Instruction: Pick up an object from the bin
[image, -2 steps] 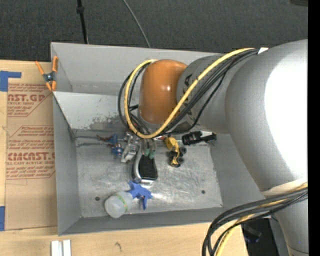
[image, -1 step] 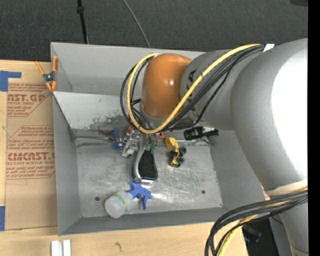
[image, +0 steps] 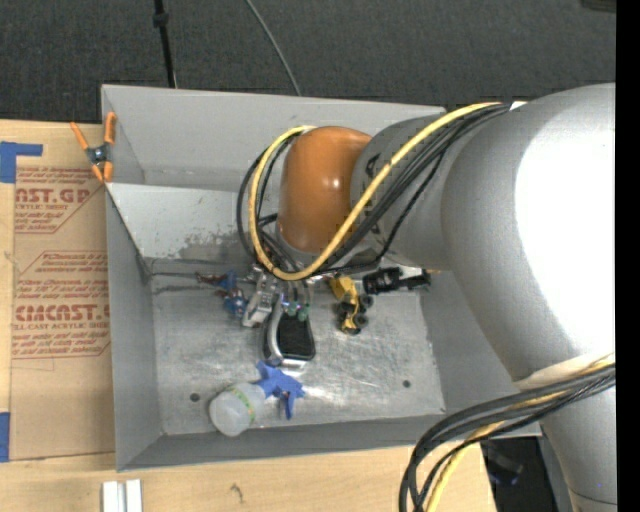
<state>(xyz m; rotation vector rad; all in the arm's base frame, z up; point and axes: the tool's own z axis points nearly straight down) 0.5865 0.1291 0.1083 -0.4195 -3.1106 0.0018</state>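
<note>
My gripper hangs low near the middle of the bin, under the arm's orange cover. Right below it lies a small black flat thing with a silvery rim, touching or almost touching the gripper's lower end. To the gripper's left sits a small blue piece. A yellow and black thing lies just to its right, and beside that a black tool-like thing partly under the arm.
Toward the front wall lie a blue star-shaped plastic piece and a pale translucent bottle on its side. The arm and its cables cover the bin's right and back parts. Bare floor shows at the left and front right.
</note>
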